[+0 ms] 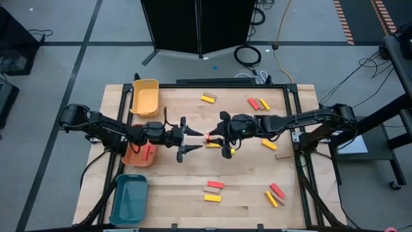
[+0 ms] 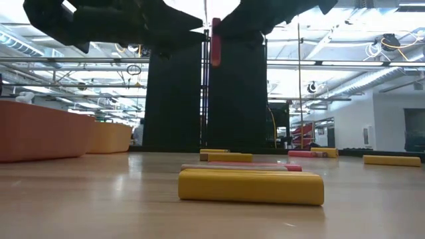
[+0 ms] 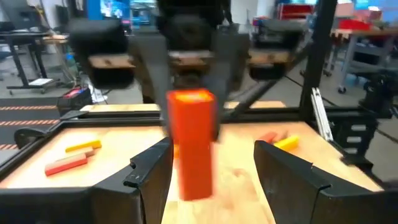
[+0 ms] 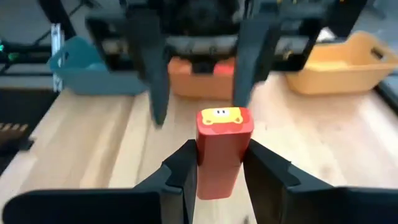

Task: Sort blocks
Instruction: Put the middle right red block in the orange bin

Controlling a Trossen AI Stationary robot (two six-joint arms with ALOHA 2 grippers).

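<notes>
Right wrist view: right gripper clamps red block, left gripper spread opp.

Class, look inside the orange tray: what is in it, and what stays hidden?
The orange tray holds at least two red blocks. The left arm crosses over its upper part, so anything lying beneath that cannot be seen.

Grey floor crossed by dark lines; a black cabinet stands at twelve o'clock, cables coiled beside it.
</notes>
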